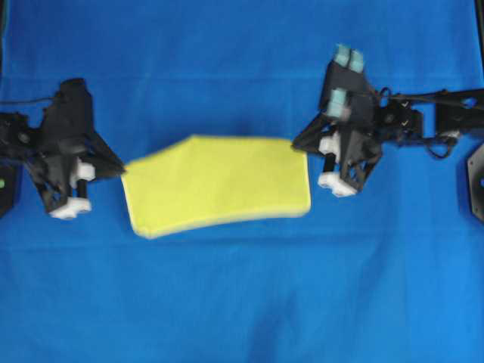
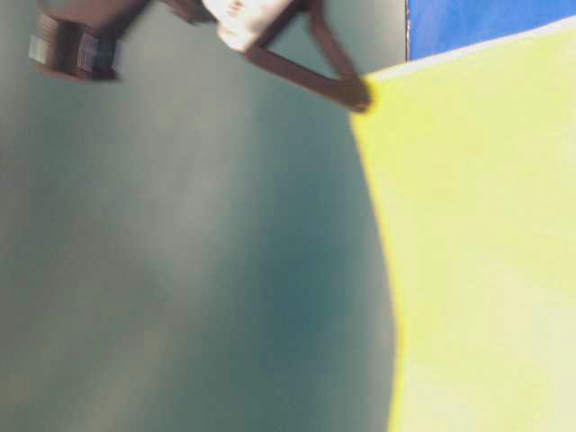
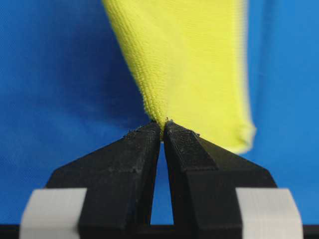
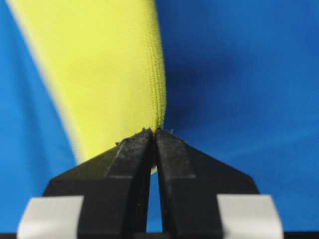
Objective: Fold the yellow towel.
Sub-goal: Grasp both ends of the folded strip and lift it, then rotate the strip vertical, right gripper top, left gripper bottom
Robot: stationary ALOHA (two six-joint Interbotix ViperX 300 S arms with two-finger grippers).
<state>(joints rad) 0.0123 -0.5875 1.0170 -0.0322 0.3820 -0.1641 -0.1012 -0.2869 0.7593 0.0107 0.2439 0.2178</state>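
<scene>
Hanging between the two arms, the yellow towel [image 1: 218,184] is pinched at both ends and stretched across the middle of the blue worktop [image 1: 242,302]. The left tool [image 1: 119,169] has its tips squeezed together on the towel's left corner; in the left wrist view you can see the black fingers [image 3: 139,149] nipping the very edge of the cloth, which runs up and away from them. Same deal on the other side: the right tool [image 1: 299,145] is clamped tight on the right corner, with the stitched hem running straight into the closed tips in the right wrist view. From overhead the towel looks like a wide band, upper edge bowed, lower edge paler. The table-level view is mostly blur, just a big sheet of yellow filling the right side with a dark tip at its top corner.
</scene>
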